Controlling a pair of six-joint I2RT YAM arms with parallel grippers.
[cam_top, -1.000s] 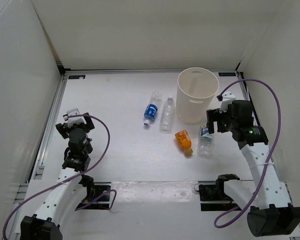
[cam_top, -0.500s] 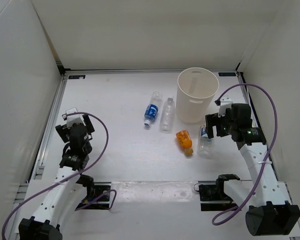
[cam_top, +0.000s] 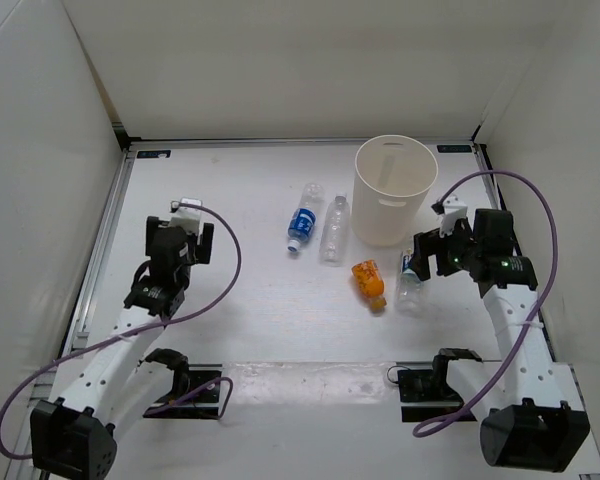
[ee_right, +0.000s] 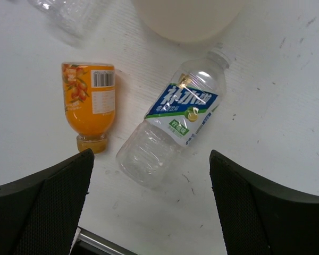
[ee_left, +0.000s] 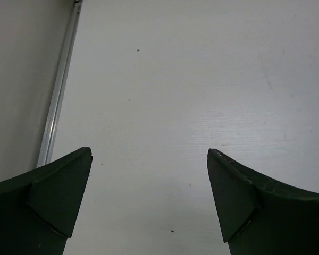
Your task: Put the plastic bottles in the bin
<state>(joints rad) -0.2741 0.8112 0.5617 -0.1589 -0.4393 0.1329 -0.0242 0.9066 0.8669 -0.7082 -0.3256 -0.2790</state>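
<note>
All 4 bottles are lying flat on the table, none in the bin, which stands upright near the far right corner, close to the back edge. The blue label bottle and the plain clear bottle lie side by side just left of the bin, and the orange bottle lies nearer the arms. The white-blue label bottle is just beside it on the right. The right hand hangs wide open right over that last bottle, gripping nothing, squeezed between the bin and the right wall, so not much room there. The left hand is also fully released over bare table on the left, with plenty of open space up to the side rail. The right wrist view shows what the top view can't: the barcode on the orange bottle's label and its cap pointing toward the camera. It also shows the clear bottle's neck nearly at the bin's base. The left wrist view only gives speckled table and the rail.
</note>
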